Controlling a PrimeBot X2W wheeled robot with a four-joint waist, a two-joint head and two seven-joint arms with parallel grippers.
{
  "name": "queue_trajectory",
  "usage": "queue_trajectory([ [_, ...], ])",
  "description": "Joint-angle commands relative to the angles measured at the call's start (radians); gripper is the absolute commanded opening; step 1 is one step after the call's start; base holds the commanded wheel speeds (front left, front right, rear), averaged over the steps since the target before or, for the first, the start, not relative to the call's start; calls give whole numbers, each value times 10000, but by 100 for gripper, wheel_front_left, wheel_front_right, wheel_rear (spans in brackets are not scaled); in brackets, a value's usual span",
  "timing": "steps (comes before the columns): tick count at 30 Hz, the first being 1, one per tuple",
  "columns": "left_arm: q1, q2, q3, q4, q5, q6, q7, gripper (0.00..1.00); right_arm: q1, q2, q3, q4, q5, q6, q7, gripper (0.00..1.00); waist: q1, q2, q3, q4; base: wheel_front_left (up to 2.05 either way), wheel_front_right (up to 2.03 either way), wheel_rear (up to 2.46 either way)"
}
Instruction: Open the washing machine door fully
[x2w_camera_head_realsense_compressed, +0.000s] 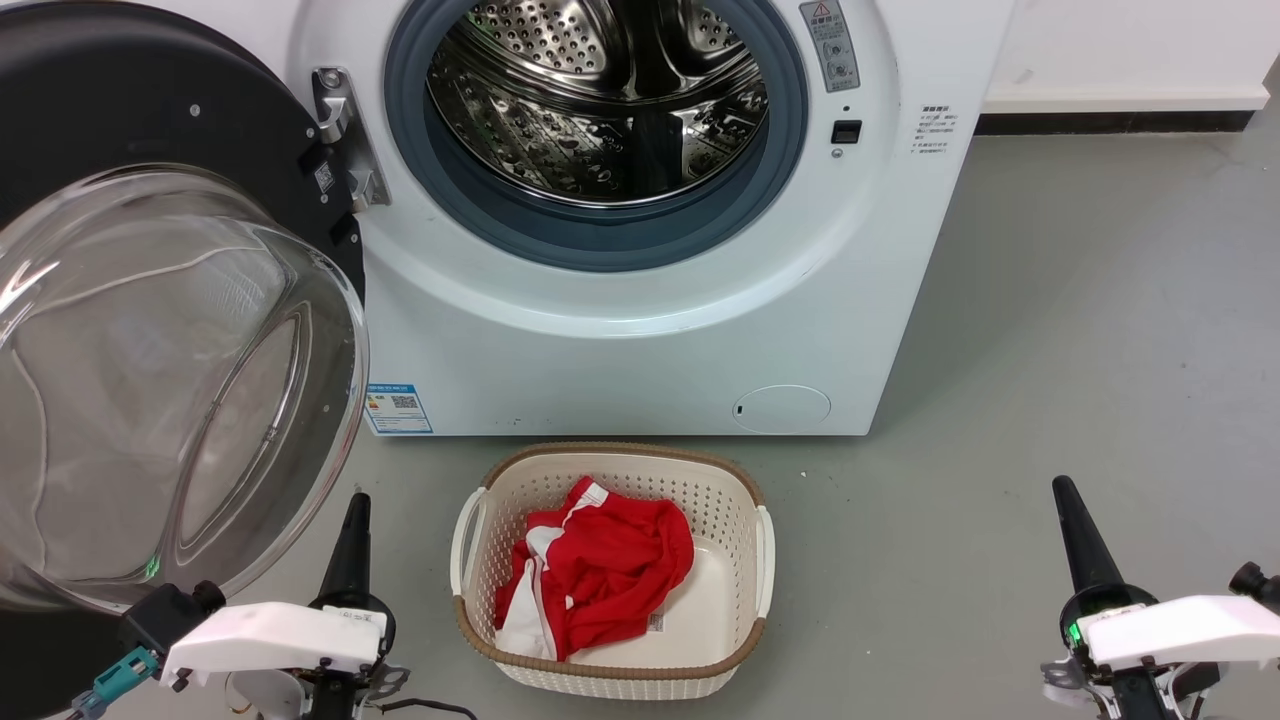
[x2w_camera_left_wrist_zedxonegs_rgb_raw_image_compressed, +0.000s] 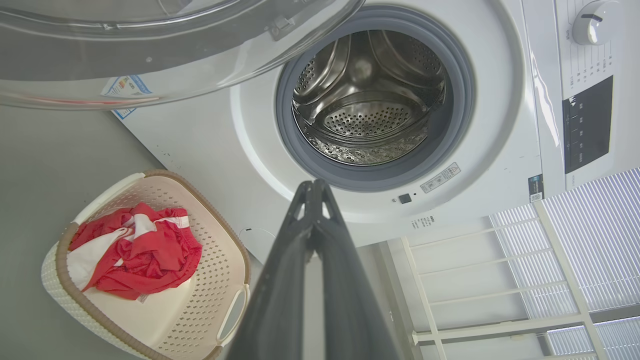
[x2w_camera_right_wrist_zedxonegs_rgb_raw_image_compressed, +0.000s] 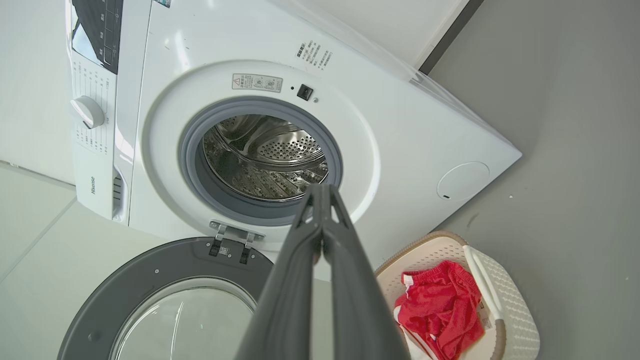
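The left gripper (x2w_camera_head_realsense_compressed: 358, 500) is seen with its two dark fingers pressed together, and nothing is pinched between them. No contact with anything is shown. The right gripper (x2w_camera_head_realsense_compressed: 1062, 485) is likewise closed to a single point and empty, held well above the bare grey floor (x2w_camera_head_realsense_compressed: 1080, 330).

Just above and to the outer side of the left gripper, the washing machine door (x2w_camera_head_realsense_compressed: 170, 330) is found. Its clear glass bowl bulges toward that gripper, close to it but apart from it. The door is swung wide on its hinge (x2w_camera_head_realsense_compressed: 345, 135), well clear of the opening. Ahead of both grippers the washing machine (x2w_camera_head_realsense_compressed: 650, 330) stands with its steel drum (x2w_camera_head_realsense_compressed: 600, 100) and grey-blue rubber ring (x2w_camera_head_realsense_compressed: 600, 240) fully exposed. Between the grippers, nearer the left one, a woven laundry basket (x2w_camera_head_realsense_compressed: 480, 520) holding a red and white garment (x2w_camera_head_realsense_compressed: 600, 570) is set on the floor.

The opening step is judged to be at or near its end. Whether any hinge travel remains cannot be told. If some does, a gentle outward push on the door's black rim by the left gripper's closed fingers would be called for, with the basket avoided.
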Motion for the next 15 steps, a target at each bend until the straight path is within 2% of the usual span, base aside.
queue_trajectory([
  [1,-257,8,42,-58,-237,-92,56,0,-255,-63,-24,-24,262,-1,52,0,0,-1,-3,0,0,0,0],
  [15,-298,1,200,56,-1632,-207,412,0,-426,-54,-112,186,1668,-1,345,0,0,-1,-43,1,0,0,0],
])
